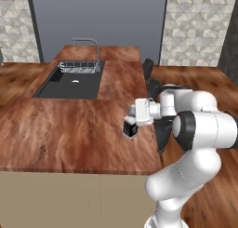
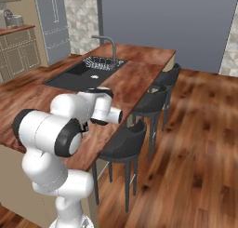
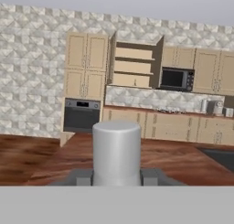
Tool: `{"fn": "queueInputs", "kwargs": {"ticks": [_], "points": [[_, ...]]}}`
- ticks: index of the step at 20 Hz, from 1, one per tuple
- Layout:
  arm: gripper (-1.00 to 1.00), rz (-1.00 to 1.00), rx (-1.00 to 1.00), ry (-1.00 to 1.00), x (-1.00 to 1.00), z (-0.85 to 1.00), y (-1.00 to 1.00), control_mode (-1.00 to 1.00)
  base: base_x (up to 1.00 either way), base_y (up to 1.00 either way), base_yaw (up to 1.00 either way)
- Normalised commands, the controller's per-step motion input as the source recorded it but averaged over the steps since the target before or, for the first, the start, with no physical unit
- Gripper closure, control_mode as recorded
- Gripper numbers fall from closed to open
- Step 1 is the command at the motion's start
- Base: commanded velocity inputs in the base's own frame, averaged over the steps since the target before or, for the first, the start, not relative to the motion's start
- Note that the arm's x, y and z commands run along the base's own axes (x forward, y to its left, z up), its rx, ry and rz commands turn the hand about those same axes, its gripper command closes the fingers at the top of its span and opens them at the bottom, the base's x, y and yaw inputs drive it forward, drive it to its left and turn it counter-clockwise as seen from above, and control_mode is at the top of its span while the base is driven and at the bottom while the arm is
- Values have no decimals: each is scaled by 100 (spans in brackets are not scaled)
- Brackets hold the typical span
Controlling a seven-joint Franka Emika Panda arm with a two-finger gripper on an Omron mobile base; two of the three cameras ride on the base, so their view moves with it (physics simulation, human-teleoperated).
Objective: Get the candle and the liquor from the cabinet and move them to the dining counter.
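The liquor point(image 1: 130, 129), a small black bottle with a white label, is upright at the right edge of the dining counter point(image 1: 69, 129). My gripper point(image 1: 131, 121) reaches in from the right and is shut on its top. Whether the bottle's base touches the wood, I cannot tell. In the hand view the liquor's white cap point(image 3: 116, 150) fills the gap between my fingertips point(image 3: 84, 177). Far across the room the cabinet point(image 3: 135, 65) stands with doors open and its tan shelves almost bare. The candle is on the cabinet's lowest shelf.
A black sink point(image 1: 69, 83) with a tall faucet point(image 1: 95, 48) is set in the far part of the counter. Dark stools point(image 2: 125, 141) line the counter's right side over the wood floor. An oven point(image 3: 81, 114) and microwave point(image 3: 176, 79) flank the cabinet wall.
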Motion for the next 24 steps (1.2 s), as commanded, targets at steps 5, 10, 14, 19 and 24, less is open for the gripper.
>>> {"fn": "queueInputs", "kwargs": {"ticks": [5, 10, 14, 19, 24], "points": [[100, 0, -1, 0, 14, -21, 7, -100, 0, 0, 0], [100, 0, -2, 1, 0, -16, 1, -100, 0, 0, 0], [100, 0, 0, 0, 4, -24, 3, -100, 0, 0, 0], [100, 0, -1, 1, 9, -32, 7, -100, 0, 0, 0], [100, 0, -2, 2, 14, -34, 11, -100, 0, 0, 0]]}}
